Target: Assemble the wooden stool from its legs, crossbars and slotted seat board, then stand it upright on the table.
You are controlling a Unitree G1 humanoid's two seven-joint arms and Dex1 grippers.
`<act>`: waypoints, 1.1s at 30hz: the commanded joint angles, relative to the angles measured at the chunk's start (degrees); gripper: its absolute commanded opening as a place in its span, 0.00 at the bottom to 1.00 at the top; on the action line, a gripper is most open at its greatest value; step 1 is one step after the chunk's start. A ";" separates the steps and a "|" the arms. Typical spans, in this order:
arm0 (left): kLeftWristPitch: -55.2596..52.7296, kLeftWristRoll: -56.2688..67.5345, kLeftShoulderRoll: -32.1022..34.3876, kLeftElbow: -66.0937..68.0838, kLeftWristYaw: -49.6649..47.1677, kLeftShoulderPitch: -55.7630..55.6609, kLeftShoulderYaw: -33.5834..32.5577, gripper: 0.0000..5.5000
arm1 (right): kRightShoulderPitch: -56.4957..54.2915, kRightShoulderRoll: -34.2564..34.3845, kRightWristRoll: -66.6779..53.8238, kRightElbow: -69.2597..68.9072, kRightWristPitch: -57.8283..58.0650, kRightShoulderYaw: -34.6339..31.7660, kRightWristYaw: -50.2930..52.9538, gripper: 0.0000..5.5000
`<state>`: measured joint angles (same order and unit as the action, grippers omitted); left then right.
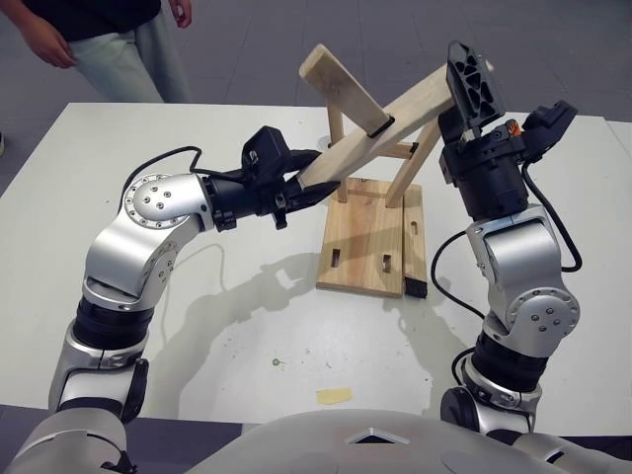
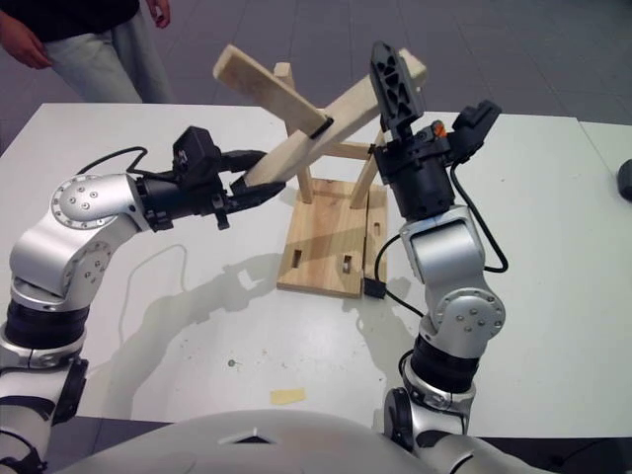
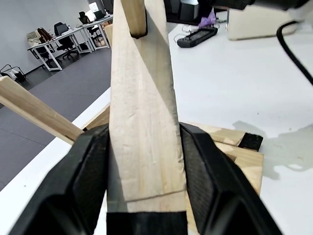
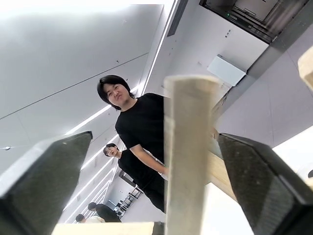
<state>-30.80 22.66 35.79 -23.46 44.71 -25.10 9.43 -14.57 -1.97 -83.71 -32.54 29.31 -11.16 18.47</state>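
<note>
2 legs noted crossed above flat seat board. Found left gripper clamped on near-left end of one leg, axis rising far-right; right gripper spread wide astride its top.

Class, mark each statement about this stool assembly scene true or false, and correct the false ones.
1. The left gripper has its jaws shut on a wooden leg. True.
2. The seat board is lifted clear of the table. False: it lies flat on the table.
3. The right gripper has its jaws clamped tight. False: they stand open, with a wooden piece between them.
4. A small yellowish scrap lies on the table near the robot. True.
</note>
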 commanded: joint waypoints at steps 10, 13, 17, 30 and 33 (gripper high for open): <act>2.01 -3.19 0.52 1.11 1.75 1.23 0.91 0.37 | 2.92 0.65 3.48 1.23 -2.04 3.07 1.26 0.47; 2.39 -3.85 0.99 1.17 2.43 0.94 1.00 0.37 | 2.86 0.99 3.55 1.44 -2.85 2.75 1.27 0.38; 3.34 -4.65 1.15 1.58 3.23 0.73 1.32 0.37 | 4.30 0.99 4.19 1.64 -2.89 3.55 0.52 0.25; 0.01 -1.24 0.31 2.72 4.57 -0.20 -1.95 0.50 | 8.06 0.20 8.26 1.59 -5.37 1.89 -4.76 0.18; -4.64 5.01 0.39 1.52 4.25 0.53 -7.07 0.58 | 7.82 -0.74 8.99 1.59 -6.61 -0.78 -3.78 0.18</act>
<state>-32.41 24.52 36.01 -20.93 49.23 -24.25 5.81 -6.57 -1.95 -75.13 -30.29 23.66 -10.17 13.86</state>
